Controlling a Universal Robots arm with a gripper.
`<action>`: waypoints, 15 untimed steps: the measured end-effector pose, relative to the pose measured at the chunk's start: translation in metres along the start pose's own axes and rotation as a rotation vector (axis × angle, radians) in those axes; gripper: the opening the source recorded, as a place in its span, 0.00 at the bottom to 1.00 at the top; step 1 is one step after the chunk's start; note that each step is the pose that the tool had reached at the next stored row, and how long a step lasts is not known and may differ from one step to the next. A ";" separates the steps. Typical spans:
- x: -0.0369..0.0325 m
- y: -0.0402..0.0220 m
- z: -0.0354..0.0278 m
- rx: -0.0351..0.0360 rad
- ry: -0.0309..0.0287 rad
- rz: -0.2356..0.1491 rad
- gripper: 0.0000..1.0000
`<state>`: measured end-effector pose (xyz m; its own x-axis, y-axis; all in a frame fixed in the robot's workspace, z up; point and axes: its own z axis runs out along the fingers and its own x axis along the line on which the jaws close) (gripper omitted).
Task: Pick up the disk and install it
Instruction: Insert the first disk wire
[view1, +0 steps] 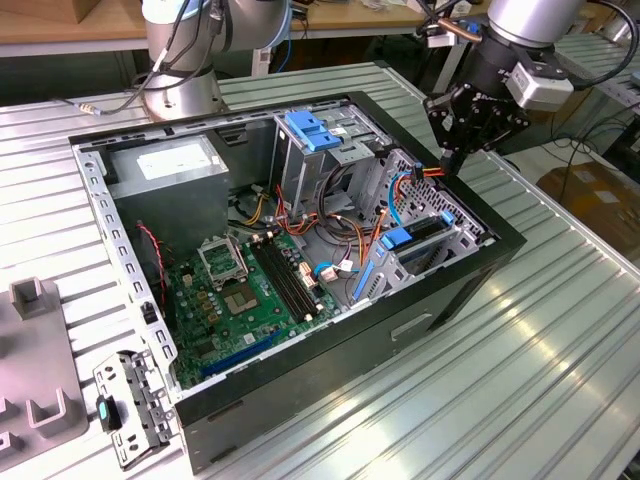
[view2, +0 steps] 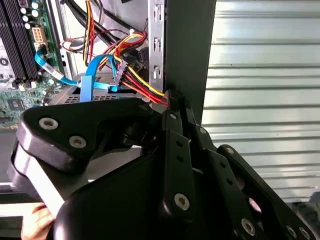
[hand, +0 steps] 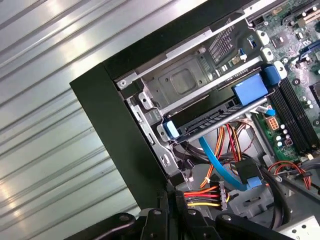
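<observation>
Shows gripper (view1: 452, 165) w/ fingers (view2: 172, 145) closed on red-yellow cables; puts fingertips just over rim of PC case (view1: 400, 330); finds disk (hand: 210, 119) lying in metal bay (hand: 185, 80) below fingers, apart from them, blue frame at both ends.

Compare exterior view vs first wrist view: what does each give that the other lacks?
Exterior view adds: arm base, grey power supply, loose metal bracket on the table by the case. First wrist view adds: stamped metal bay beside the disk, black plug on the blue cable. Both: case, motherboard, disk in the drive cage, tool, table.
</observation>
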<state>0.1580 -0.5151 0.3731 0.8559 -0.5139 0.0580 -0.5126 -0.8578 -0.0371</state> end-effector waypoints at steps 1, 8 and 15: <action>0.0000 0.0000 0.0000 -0.0016 0.0010 0.028 0.17; -0.0017 0.0010 -0.0002 -0.0079 0.0050 0.134 0.17; -0.0035 0.0021 -0.0003 -0.0081 0.0052 0.140 0.17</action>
<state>0.1539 -0.5151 0.3731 0.7759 -0.6282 0.0580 -0.6272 -0.7780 -0.0371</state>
